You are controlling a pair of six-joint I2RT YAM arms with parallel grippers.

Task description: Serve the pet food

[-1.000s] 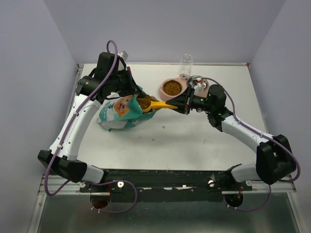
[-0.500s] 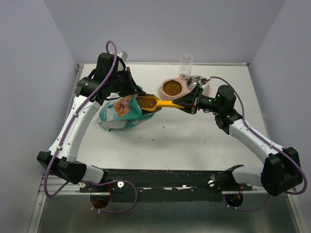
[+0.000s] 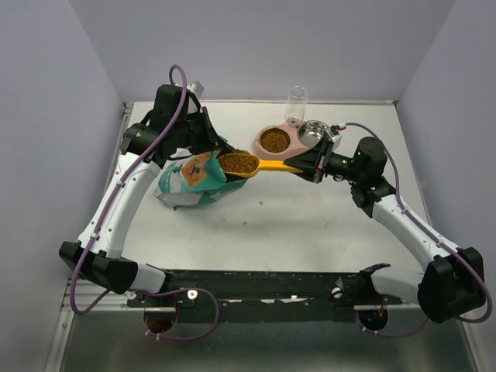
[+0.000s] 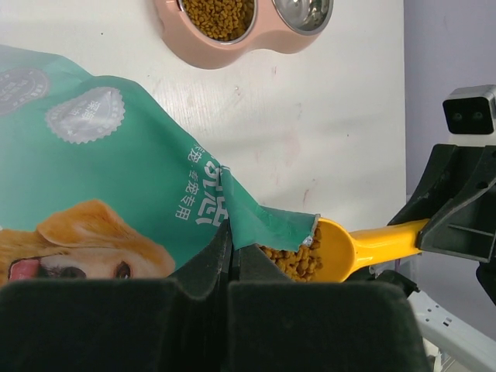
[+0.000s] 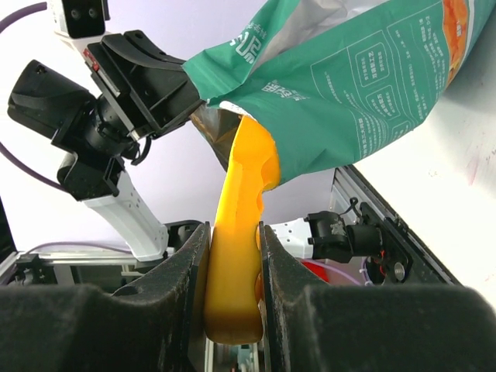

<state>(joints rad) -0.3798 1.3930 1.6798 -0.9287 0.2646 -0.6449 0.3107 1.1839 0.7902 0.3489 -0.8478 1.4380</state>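
Nearest, the right claw (image 5: pixel 232 256) pinches the handle of the orange scoop (image 3: pixel 267 165), held level so its heaped pet food (image 3: pixel 239 163) does not spill; the cup sits just at the mouth of the teal bag (image 3: pixel 186 186). The left claw (image 4: pixel 232 260), pressed together on the bag's torn lip, props that mouth up. Beyond, the pink 2-bowl dish (image 3: pixel 260 149) already has pet food in 1 bowl, likely the scoop's destination; a clear bottle (image 3: pixel 297 101) stands behind it.
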